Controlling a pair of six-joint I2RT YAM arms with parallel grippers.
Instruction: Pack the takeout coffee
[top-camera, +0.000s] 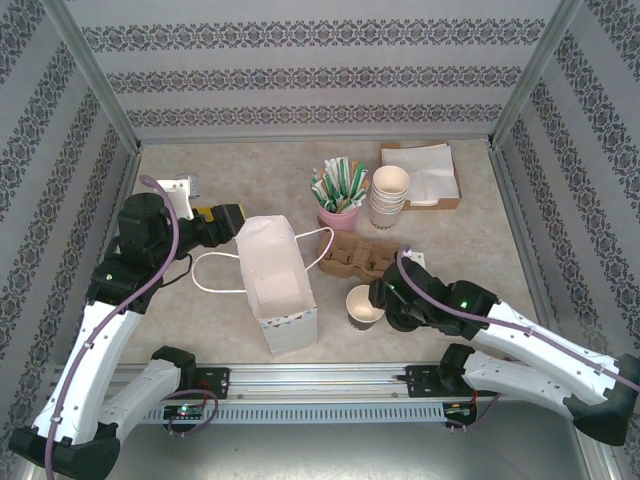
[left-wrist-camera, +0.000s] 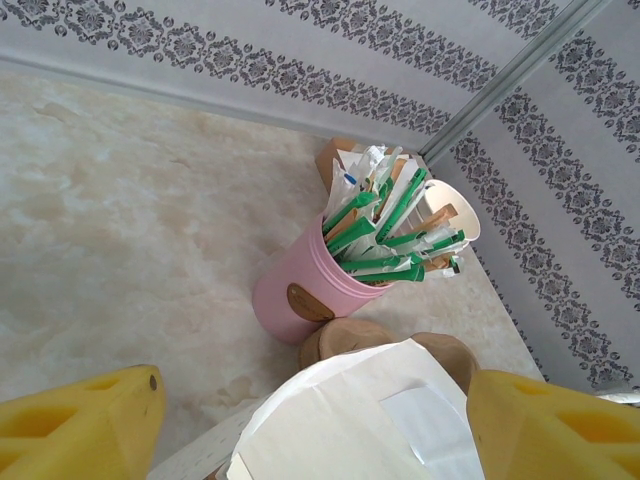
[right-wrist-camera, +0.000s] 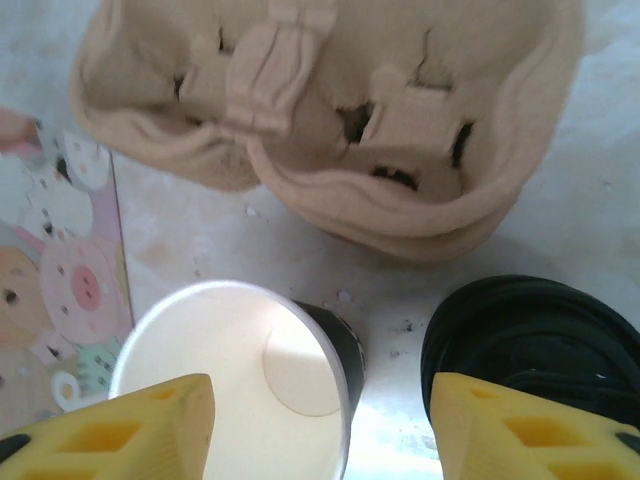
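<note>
The takeout coffee cup (right-wrist-camera: 335, 345), dark outside and white inside, stands lidless on the table (top-camera: 362, 305). A round black lid (right-wrist-camera: 530, 335) lies just to its right. My right gripper (right-wrist-camera: 320, 430) hangs open over both, one yellow finger (right-wrist-camera: 120, 430) above the cup's mouth and the other above the lid. The white paper bag (top-camera: 278, 290) stands open to the left of the cup. My left gripper (left-wrist-camera: 320, 430) is open at the bag's far rim (left-wrist-camera: 350, 420), which lies between its yellow fingers (left-wrist-camera: 80, 420) without being pinched.
A brown pulp cup carrier (top-camera: 350, 262) (right-wrist-camera: 330, 110) sits behind the cup. A pink holder of green sachets (top-camera: 338, 212) (left-wrist-camera: 300, 295), a stack of cream cups (top-camera: 390, 195) and a napkin tray (top-camera: 425, 175) stand further back. The bag's pig-printed side (right-wrist-camera: 60, 290) is close to the cup's left.
</note>
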